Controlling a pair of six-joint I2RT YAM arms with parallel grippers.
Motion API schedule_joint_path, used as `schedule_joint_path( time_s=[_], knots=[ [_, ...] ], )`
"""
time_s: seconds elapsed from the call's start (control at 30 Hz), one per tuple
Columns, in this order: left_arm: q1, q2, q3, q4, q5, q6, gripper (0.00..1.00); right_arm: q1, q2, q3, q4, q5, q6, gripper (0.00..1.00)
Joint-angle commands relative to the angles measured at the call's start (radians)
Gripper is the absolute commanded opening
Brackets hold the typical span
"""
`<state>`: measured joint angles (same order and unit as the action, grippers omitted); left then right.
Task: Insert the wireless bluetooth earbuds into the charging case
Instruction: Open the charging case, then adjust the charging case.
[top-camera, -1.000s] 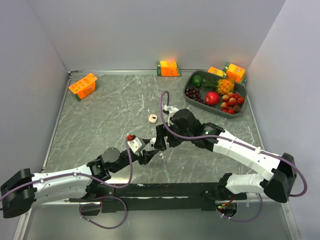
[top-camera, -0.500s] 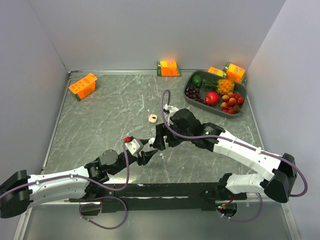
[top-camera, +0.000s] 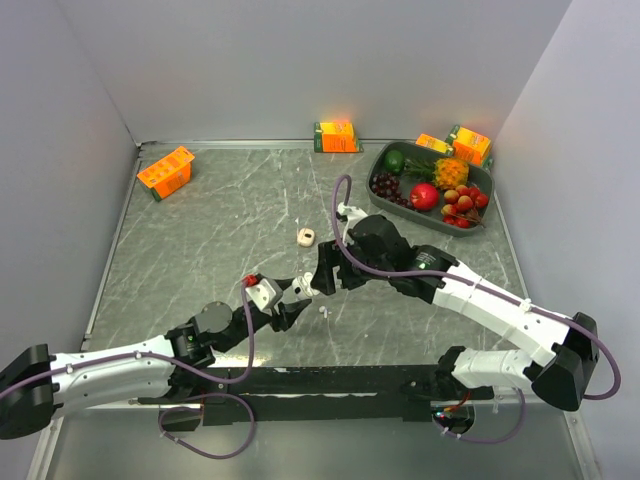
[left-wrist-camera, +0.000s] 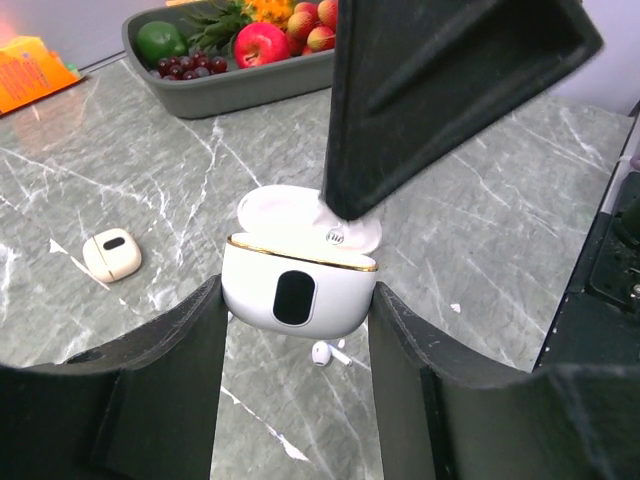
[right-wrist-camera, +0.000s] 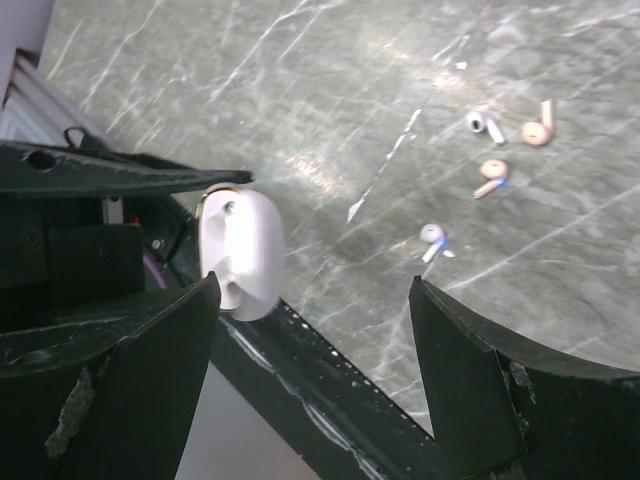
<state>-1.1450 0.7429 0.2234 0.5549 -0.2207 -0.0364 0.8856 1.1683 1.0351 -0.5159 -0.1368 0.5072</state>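
The left fingers (left-wrist-camera: 170, 370) had eased slightly to the left, clamping the open charging case (left-wrist-camera: 297, 300) steady for loading. The right fingers (right-wrist-camera: 150, 340) hung spread and empty above it, and the earbuds (right-wrist-camera: 490, 172) lay loose nearby.

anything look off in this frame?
Nothing damaged or spilled. Four earbuds lie scattered loose on the table, all outside the open white charging case that the left tool holds. A second, beige case sits apart on the table.
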Motion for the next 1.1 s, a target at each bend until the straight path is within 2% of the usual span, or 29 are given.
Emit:
schedule_joint_path(
  time_s=[0.0,0.23,0.37,0.47,0.6,0.93,1.07],
  knots=[
    [-0.004,-0.02,-0.007,0.031,-0.025,0.013,0.01,-0.01,-0.033,0.042,-0.012,0.043,-0.001,0.84],
    [-0.004,-0.042,-0.01,0.03,-0.04,0.009,0.01,-0.011,-0.061,0.022,0.025,0.037,0.008,0.85],
    [-0.005,-0.051,-0.016,0.048,-0.043,0.004,0.01,-0.028,-0.108,-0.02,0.164,-0.119,0.06,0.86],
    [-0.005,-0.054,-0.012,0.06,-0.036,0.0,0.01,-0.046,-0.091,-0.03,0.235,-0.216,0.108,0.79],
    [-0.005,-0.059,-0.006,0.073,-0.025,-0.011,0.01,-0.054,-0.049,-0.032,0.272,-0.257,0.139,0.72],
    [-0.006,-0.083,0.014,0.071,-0.003,-0.025,0.01,-0.053,0.011,-0.003,0.215,-0.207,0.126,0.62],
    [-0.01,-0.096,0.014,0.068,-0.003,-0.033,0.01,-0.054,0.019,-0.003,0.218,-0.214,0.128,0.54]
  ],
)
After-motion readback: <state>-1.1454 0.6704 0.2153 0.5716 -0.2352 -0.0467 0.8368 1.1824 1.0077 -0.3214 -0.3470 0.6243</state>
